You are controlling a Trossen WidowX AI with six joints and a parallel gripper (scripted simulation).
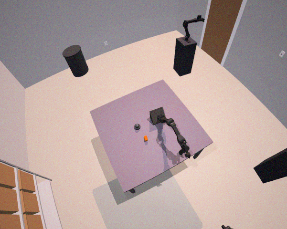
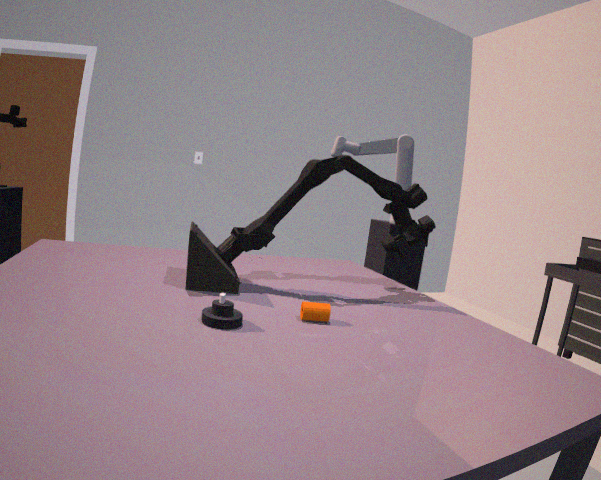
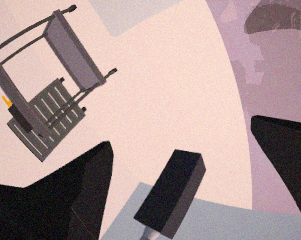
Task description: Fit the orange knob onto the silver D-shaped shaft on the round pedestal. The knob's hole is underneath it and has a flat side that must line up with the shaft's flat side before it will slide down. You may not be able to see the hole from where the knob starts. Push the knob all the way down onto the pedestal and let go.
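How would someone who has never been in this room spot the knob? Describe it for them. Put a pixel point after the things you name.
Find the pinkish-purple table (image 1: 128, 160) (image 2: 238, 392) carrying the black arm (image 1: 176, 131) (image 2: 290, 206). On its top, near the round black pedestal (image 1: 137, 127) (image 2: 221, 319), lies the knob (image 1: 145, 138) (image 2: 315, 312), a small cylinder on its side. It is bright orange, while pedestal and arm are black.

Brown door (image 1: 222, 26) (image 2: 41, 149) in white frame; dark cylinder (image 1: 75, 61) near wall; brown boxes (image 1: 5, 198) on shelving (image 1: 19, 194).
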